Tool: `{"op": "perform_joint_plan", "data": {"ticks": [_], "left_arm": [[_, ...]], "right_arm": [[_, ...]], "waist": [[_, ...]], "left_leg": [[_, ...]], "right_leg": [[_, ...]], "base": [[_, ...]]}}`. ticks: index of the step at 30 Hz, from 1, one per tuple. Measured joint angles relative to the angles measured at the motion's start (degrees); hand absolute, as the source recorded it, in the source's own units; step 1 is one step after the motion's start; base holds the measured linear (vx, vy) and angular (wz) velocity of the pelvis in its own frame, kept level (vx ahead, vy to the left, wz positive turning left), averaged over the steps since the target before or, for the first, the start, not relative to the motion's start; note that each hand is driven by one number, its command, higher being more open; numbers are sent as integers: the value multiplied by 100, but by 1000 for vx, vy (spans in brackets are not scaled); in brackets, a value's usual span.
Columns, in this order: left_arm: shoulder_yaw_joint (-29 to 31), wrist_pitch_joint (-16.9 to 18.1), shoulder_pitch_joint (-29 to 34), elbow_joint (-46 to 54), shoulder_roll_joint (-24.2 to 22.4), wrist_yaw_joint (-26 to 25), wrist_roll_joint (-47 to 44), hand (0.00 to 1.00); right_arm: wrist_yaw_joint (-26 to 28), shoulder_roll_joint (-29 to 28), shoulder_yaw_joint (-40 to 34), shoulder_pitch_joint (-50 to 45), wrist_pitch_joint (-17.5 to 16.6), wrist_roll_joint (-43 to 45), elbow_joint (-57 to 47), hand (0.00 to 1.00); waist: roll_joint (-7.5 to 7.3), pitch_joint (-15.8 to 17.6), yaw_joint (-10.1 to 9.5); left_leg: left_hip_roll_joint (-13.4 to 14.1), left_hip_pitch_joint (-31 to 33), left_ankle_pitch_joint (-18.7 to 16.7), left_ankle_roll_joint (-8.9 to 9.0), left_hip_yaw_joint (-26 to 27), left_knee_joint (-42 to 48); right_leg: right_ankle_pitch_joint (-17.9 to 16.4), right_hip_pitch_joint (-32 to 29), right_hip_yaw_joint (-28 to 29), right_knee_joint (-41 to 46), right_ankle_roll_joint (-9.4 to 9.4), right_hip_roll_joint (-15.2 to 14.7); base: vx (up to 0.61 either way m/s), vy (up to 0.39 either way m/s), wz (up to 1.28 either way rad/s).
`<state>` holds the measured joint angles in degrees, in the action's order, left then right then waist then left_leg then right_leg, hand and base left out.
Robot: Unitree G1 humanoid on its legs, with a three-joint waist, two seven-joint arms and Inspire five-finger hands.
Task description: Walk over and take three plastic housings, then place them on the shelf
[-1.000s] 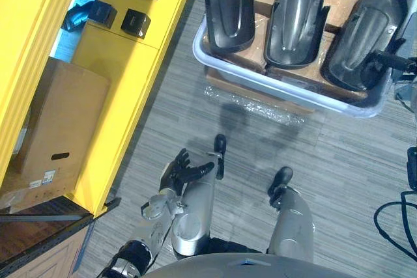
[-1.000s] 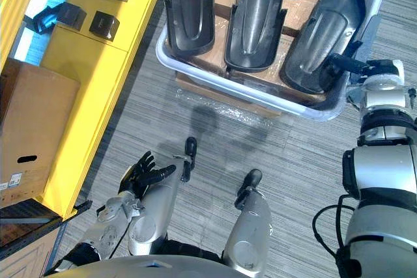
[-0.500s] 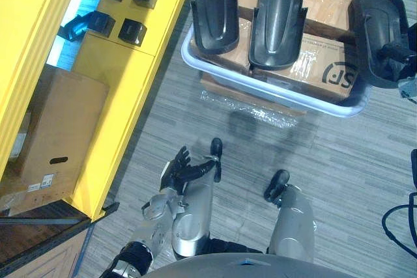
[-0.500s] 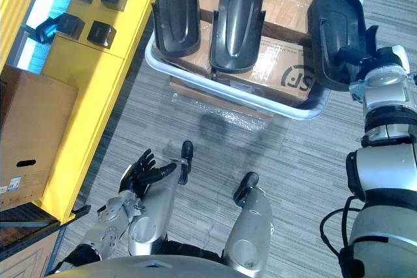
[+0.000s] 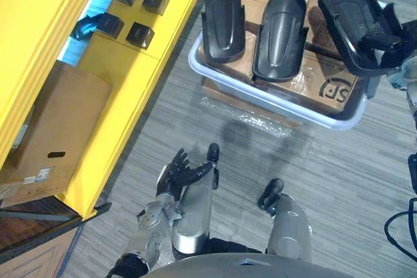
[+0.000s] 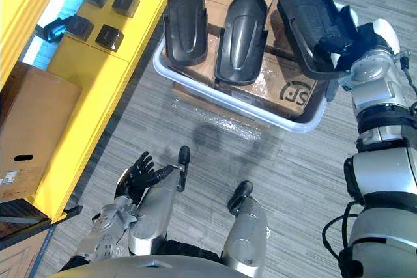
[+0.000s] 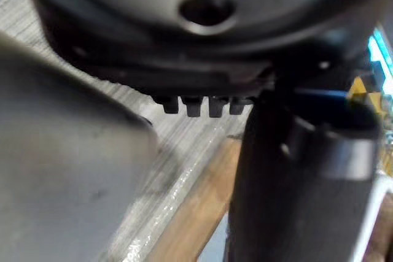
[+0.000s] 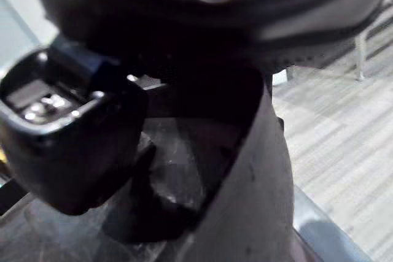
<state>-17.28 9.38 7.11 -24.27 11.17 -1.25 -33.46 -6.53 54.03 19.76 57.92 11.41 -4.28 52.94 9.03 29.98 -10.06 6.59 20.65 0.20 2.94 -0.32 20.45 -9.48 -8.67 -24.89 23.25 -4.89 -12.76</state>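
Three black plastic housings show in the eye views. Two housings point(image 5: 223, 17) point(image 5: 279, 30) lie side by side on cardboard boxes inside a pale tray point(image 5: 273, 99). The third housing point(image 6: 309, 27) hangs tilted above the tray's right end. My right hand point(image 6: 355, 40) is shut on its edge, and the right wrist view shows the thumb point(image 8: 67, 145) curled against the dark shell point(image 8: 178, 170). Low down by my body, my left hand point(image 5: 176, 172) is open and holds nothing.
A yellow shelf point(image 5: 130, 96) runs along the left, with several small black blocks point(image 5: 140, 34) on its top. A brown cardboard box point(image 5: 55, 128) sits inside it lower down. Grey floor lies between the shelf and the tray.
My right hand has shut on the right housing and raised it out of the tray, tilting it. The whole picture has shifted. The left hand stays as it was.
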Motion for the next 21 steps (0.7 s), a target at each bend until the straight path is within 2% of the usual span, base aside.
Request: {"op": "perform_joint_plan", "data": {"ticks": [4, 9, 11, 12, 13, 17, 21], "left_arm": [[167, -67, 183, 538, 89, 28, -74, 100], [266, -243, 249, 1783, 103, 40, -309, 100], [389, -463, 112, 2333, 99, 20, -557, 100], [396, -535, 10, 2393, 86, 10, -634, 100], [412, -758, -178, 2506, 11, -40, -741, 100], [368, -1303, -531, 2766, -175, -218, -1199, 100], [304, -1598, -985, 2847, -224, -364, -1569, 100]], "right_arm": [[-493, -363, -482, -450, -77, -254, -548, 0], [-1495, -1045, -1433, -1465, -185, -921, -1532, 0], [-1946, -1472, -1669, -1880, -349, -1414, -2177, 0], [-2017, -1537, -1698, -1995, -399, -1556, -2329, 0], [-2120, -1676, -1728, -2271, -523, -1857, -2693, 0], [-2347, -2090, -1732, -2809, -919, -2483, -3288, 0], [-2463, -2547, -1712, -3033, -1300, -2928, -3746, 0]], "waist": [[-350, 4, 90], [-723, -120, 157], [-936, -244, 284], [-965, -274, 301], [-1028, -463, 392], [-1120, -968, 494], [-1148, -1254, 567]], "left_leg": [[13, -334, 50, 35, 73, -279], [-21, -853, 107, 42, 198, -692], [-63, -1051, 225, 44, 242, -1049], [-81, -1124, 254, 42, 258, -1131], [-137, -1230, 319, 24, 286, -1336], [-211, -1587, 352, -4, 492, -1639], [-206, -1901, 353, -3, 640, -1841]], "right_leg": [[55, 286, -5, -254, 7, 20], [197, 800, -4, -765, -53, 85], [274, 924, -20, -993, -79, 95], [301, 985, -28, -1057, -97, 94], [345, 1058, -45, -1188, -150, 93], [552, 1348, 10, -1575, -255, 72], [593, 1520, 71, -1671, -283, 74]], "base": [[54, -1, -4], [70, -2, -4], [63, -18, -1], [87, -21, 2], [91, -14, 2], [116, 14, -12], [80, -6, -19]]}}
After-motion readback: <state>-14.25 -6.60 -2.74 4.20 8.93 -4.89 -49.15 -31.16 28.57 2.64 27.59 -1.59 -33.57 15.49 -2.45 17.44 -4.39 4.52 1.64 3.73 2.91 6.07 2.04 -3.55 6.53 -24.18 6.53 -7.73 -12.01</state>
